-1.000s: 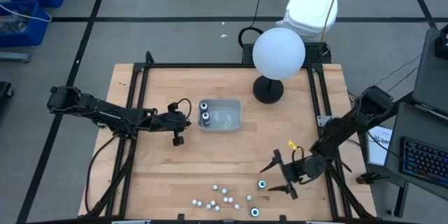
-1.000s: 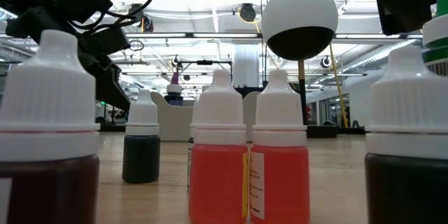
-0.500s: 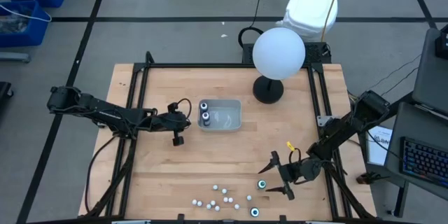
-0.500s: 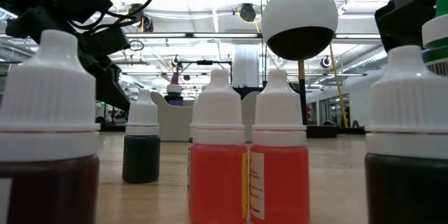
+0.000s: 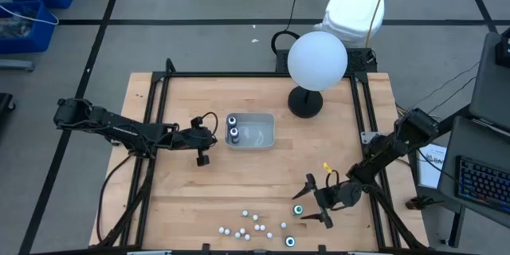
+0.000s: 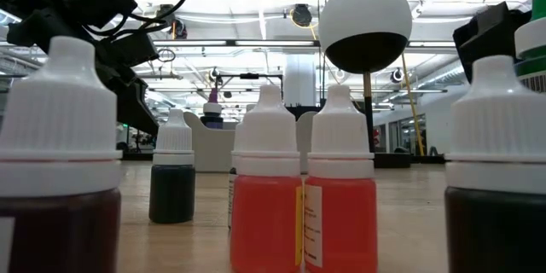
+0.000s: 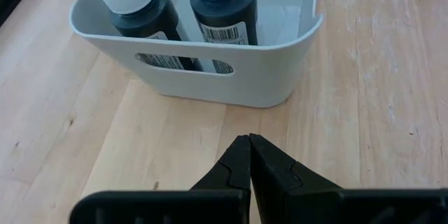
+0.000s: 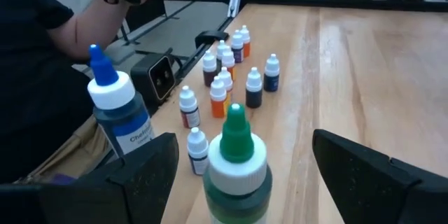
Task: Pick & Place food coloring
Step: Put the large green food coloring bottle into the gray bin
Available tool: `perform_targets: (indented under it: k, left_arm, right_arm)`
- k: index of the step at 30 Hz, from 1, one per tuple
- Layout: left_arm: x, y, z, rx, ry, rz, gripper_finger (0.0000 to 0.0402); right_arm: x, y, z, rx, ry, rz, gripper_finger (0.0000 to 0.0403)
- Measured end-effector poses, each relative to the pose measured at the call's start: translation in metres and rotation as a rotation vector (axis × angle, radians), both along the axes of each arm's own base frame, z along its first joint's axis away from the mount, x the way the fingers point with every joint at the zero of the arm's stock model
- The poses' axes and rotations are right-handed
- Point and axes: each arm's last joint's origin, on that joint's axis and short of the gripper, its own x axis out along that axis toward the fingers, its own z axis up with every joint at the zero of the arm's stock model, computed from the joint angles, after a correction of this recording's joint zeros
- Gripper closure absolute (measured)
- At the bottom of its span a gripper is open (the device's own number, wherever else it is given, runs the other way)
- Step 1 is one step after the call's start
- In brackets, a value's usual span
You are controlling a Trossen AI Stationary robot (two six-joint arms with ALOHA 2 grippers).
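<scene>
From above, your grey tray sits mid-table with two dark bottles standing at its left end. The left gripper waits just left of the tray. The right gripper is at the table's near right, jaws spread wide around a teal-ringed bottle, holding nothing. The small white-capped bottles cluster near the front edge.

At table height you see two orange bottles side by side among darker ones.

The left wrist view shows both bottles upright inside the tray, the fingers pressed together, empty.

The right wrist view puts a green-tipped bottle between the open fingers, a blue-tipped bottle beside it.
</scene>
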Motion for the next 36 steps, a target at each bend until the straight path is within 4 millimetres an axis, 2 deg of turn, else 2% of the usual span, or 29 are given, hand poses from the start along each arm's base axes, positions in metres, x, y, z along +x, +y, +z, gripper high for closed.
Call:
perform_targets:
  k: [11,19,30,36]
  left_arm:
    - [0.0,0.0,0.0,0.0,0.0,0.0,0.0392]
    - [0.0,0.0,0.0,-0.002,-0.001,0.001,0.0392]
    - [0.0,0.0,0.0,-0.004,-0.001,0.003,0.0392]
    - [0.0,0.0,0.0,-0.004,-0.001,0.003,0.0392]
  right_arm:
    - [0.002,-0.001,-0.001,0.021,0.028,0.081,0.0128]
    - [0.009,-0.007,-0.012,0.007,0.056,0.044,0.0152]
    - [0.01,-0.006,-0.009,0.018,0.026,0.098,0.017]
    - [0.01,-0.006,-0.009,-0.007,0.018,0.104,0.0203]
